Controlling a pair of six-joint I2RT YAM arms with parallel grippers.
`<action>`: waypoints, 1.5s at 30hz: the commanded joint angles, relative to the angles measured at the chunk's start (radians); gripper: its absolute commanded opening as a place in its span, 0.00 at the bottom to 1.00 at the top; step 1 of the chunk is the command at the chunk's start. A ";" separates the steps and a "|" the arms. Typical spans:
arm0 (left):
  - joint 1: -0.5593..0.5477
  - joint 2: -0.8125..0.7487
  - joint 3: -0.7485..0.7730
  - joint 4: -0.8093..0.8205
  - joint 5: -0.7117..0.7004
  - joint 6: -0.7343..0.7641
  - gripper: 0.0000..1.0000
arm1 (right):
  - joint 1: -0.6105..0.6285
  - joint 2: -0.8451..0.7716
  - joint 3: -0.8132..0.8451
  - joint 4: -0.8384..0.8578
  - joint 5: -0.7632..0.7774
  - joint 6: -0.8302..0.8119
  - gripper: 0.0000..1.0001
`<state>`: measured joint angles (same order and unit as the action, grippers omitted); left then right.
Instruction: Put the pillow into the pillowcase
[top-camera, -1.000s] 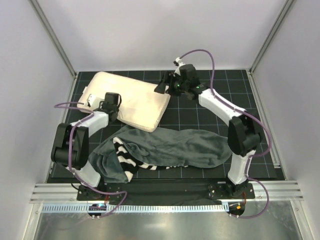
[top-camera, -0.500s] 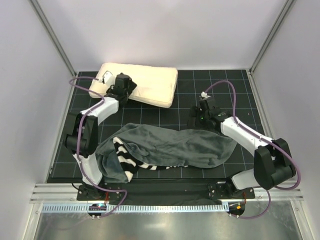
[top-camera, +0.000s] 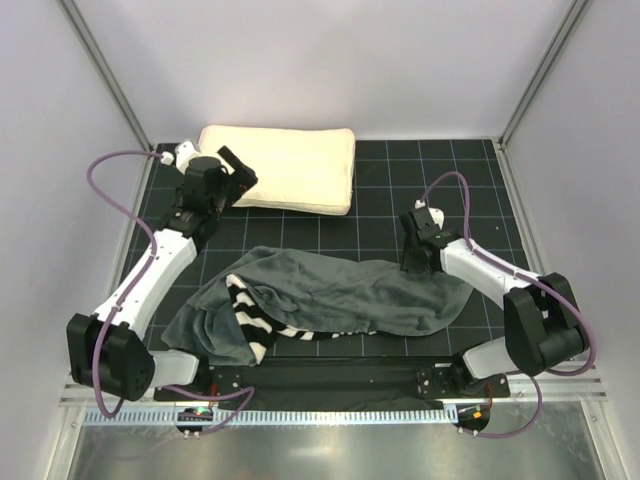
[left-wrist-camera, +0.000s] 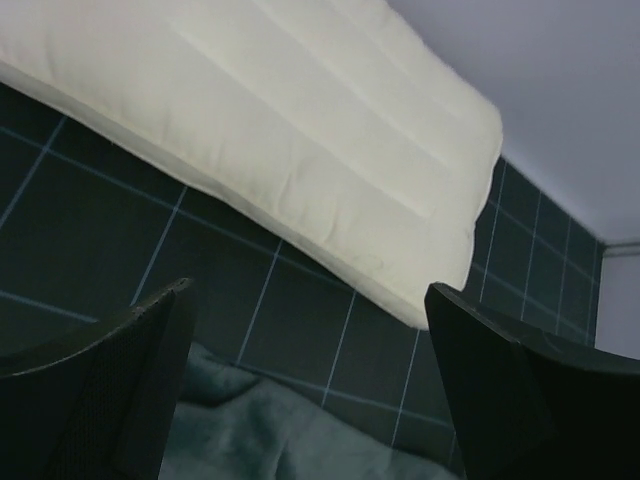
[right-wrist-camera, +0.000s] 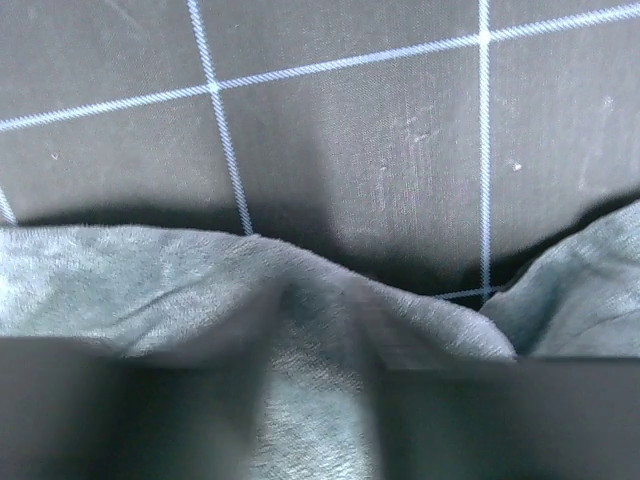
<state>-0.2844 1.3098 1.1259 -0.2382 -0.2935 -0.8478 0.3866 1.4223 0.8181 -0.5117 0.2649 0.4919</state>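
The pillow (top-camera: 285, 165) lies upper centre on the bench (top-camera: 380, 200), the pillowcase (top-camera: 340, 295) below it. The left fingers (left-wrist-camera: 100, 390) gape empty; the right fingers (right-wrist-camera: 120, 410) straddle a grey fold, unclosed. Best pinch one layer only, opening the mouth.

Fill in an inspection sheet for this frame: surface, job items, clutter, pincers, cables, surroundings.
Surface: black gridded mat.
Job's things: cream pillow at the far edge, outside the pillowcase, which lies crumpled nearer, zebra side showing at left.
Clutter: nothing seen.
Pincers: left pincer open, empty, beside the pillow; right pincer on the pillowcase's fold, grip unclear.
Cables: purple cables looping off both arms.
Surroundings: white walls, metal frame.
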 joint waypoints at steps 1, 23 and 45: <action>-0.015 -0.001 -0.049 -0.163 0.142 0.079 1.00 | 0.001 -0.060 0.004 0.001 -0.010 -0.013 0.22; -0.242 0.373 -0.011 -0.308 0.330 0.259 0.75 | -0.101 -0.258 0.049 0.018 -0.251 -0.110 0.71; -0.363 0.086 -0.216 -0.243 0.264 0.231 0.00 | 0.020 -0.106 0.048 0.223 -0.512 -0.170 0.95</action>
<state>-0.6247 1.4345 0.9657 -0.4702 -0.0261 -0.5880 0.3607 1.2476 0.7780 -0.3538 -0.2398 0.3538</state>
